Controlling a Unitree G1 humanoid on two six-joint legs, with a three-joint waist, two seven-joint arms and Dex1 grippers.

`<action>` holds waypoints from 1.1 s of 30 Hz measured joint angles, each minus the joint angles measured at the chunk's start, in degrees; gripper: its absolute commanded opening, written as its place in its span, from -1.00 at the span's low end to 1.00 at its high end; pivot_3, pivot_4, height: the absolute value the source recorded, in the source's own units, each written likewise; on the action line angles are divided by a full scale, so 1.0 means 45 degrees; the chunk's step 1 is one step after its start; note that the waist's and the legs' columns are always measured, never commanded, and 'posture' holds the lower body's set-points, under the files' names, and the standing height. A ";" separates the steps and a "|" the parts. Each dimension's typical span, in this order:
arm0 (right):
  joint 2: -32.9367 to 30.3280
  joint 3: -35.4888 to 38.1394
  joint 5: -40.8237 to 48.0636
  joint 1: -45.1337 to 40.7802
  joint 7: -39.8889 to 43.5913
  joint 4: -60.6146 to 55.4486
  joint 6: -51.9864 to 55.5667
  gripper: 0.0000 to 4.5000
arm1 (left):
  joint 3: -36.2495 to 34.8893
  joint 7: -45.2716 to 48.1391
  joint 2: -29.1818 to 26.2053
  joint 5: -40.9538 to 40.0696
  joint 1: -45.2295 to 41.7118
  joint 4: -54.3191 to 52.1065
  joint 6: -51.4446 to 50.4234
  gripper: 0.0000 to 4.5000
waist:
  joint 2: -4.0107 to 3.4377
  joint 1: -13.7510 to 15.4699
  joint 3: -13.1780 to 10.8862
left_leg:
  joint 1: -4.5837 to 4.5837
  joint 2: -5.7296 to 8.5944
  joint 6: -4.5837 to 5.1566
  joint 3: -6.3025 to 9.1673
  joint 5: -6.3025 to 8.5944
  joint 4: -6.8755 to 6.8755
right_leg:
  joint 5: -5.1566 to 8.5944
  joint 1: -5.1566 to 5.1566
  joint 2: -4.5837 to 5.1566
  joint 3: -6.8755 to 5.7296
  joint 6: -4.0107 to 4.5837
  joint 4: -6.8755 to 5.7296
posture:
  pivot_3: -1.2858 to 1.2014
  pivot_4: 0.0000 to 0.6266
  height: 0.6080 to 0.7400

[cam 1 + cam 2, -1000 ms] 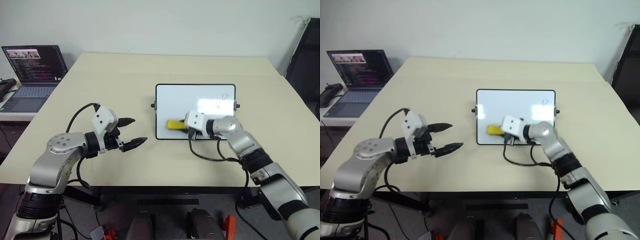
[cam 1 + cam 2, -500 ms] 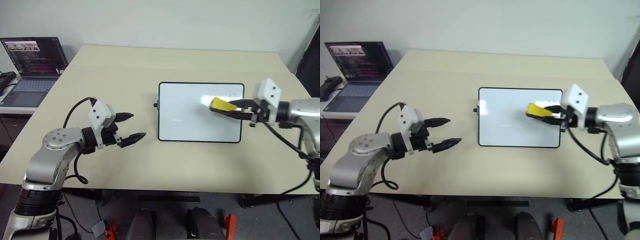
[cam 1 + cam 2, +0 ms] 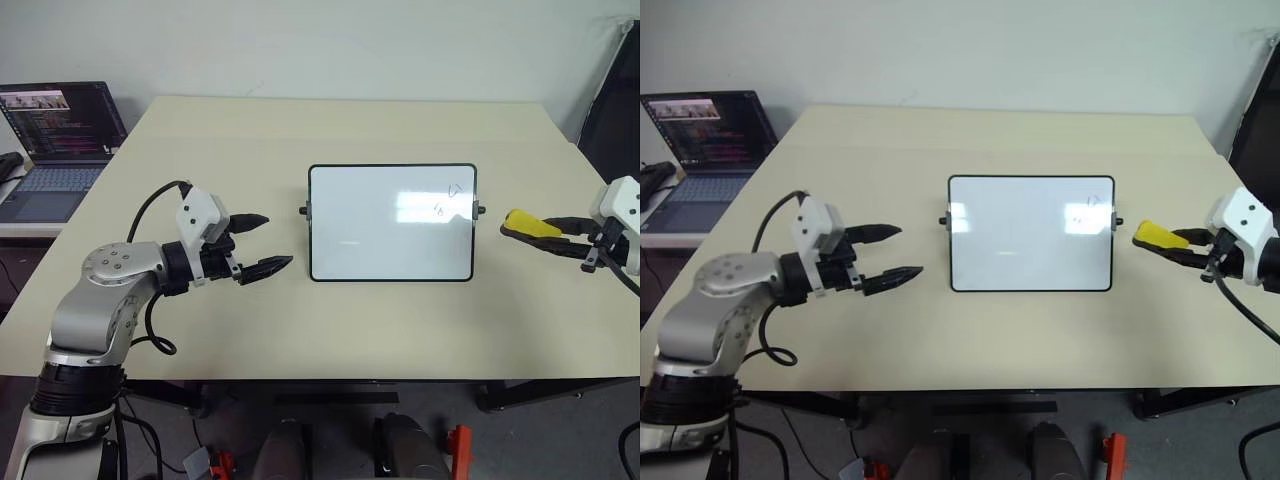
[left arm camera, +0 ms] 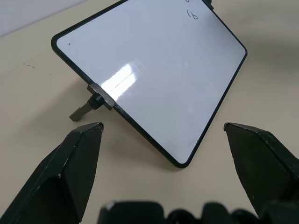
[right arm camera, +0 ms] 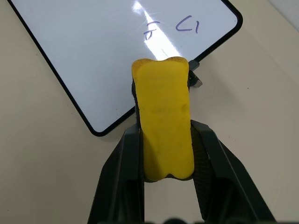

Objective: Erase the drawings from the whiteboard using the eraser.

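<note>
**Eraser held off the board's right side, two marks left on the whiteboard**

Table [image 3: 400, 330]: big beige top, takes up most of the head views. Laptop [image 3: 55, 140] open on a separate surface off the table's left edge, screen lit.

Whiteboard [image 3: 390, 222]: lies near the middle of the table, landscape, black frame, rounded corners, small black knob on each short side. Glossy, with a glare patch in its right half.

Left gripper [image 3: 262, 243]: hovers over the table left of the board, pointing toward it, apart from it. Fingers spread wide, nothing between them. In the left wrist view the two black fingers [image 4: 70, 172] stand far apart, with the board's near corner and one side knob between them further out.

Right gripper [image 3: 560, 238]: off the board's right edge, above the table, pointing left toward the board. Jaws clamped tight on the eraser.

Eraser [image 5: 162, 135]: yellow block pinched between the right fingers, sticking out past the tips, clear of the board, just right of its right-hand knob.

Drawings [image 5: 170, 29]: two small dark scribbles in the board's upper right corner, side by side in the right wrist view, one above the other in the head views.
</note>
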State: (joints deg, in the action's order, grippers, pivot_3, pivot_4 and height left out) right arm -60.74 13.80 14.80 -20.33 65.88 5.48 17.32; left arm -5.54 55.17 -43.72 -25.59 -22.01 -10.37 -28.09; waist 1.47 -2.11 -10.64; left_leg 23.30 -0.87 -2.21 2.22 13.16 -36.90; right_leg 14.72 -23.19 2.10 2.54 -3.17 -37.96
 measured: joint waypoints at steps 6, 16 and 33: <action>0.0027 -0.0007 0.0003 -0.0483 -0.0180 0.0493 -0.0177 -0.57 | -0.0014 -0.0011 -0.0094 -0.0006 -0.0036 -0.0132 -0.0052 1.00 | -0.0004 0.0007 -0.0002 | -0.0003 -0.0002 0.0000 0.0001 0.0000 0.0002 | 0.0000 -0.0001 -0.0001 0.0000 0.0002 -0.0004 | 0.03 -0.52 1.00; 0.0187 -0.0357 0.0002 -0.1029 -0.0219 0.1200 -0.0556 -0.57 | -0.0052 -0.0151 -0.0264 -0.0024 -0.0089 -0.0236 -0.0090 1.00 | -0.0006 0.0053 -0.0003 | -0.0002 -0.0001 0.0000 0.0000 0.0000 0.0002 | -0.0001 -0.0001 0.0001 0.0000 0.0002 -0.0004 | 0.03 -0.52 1.00; 0.3456 -0.1576 -0.0222 -0.3170 -0.2496 0.1138 -0.0565 -0.57 | 0.0090 -0.0240 0.0027 -0.0036 -0.0043 -0.0418 -0.0097 1.00 | -0.0007 -0.0048 -0.0004 | -0.0014 -0.0003 -0.0001 -0.0005 -0.0001 -0.0004 | -0.0003 0.0002 -0.0003 0.0010 0.0002 -0.0022 | 0.03 -0.52 1.00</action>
State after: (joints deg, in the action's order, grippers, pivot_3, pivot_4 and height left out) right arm -45.19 6.71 13.80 -34.59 54.65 10.60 14.78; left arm -5.13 54.09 -43.60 -25.75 -22.21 -12.25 -28.53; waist 1.44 -2.32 -10.66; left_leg 23.24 -0.88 -2.22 2.19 13.16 -36.91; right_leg 14.71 -23.18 2.08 2.58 -3.16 -38.06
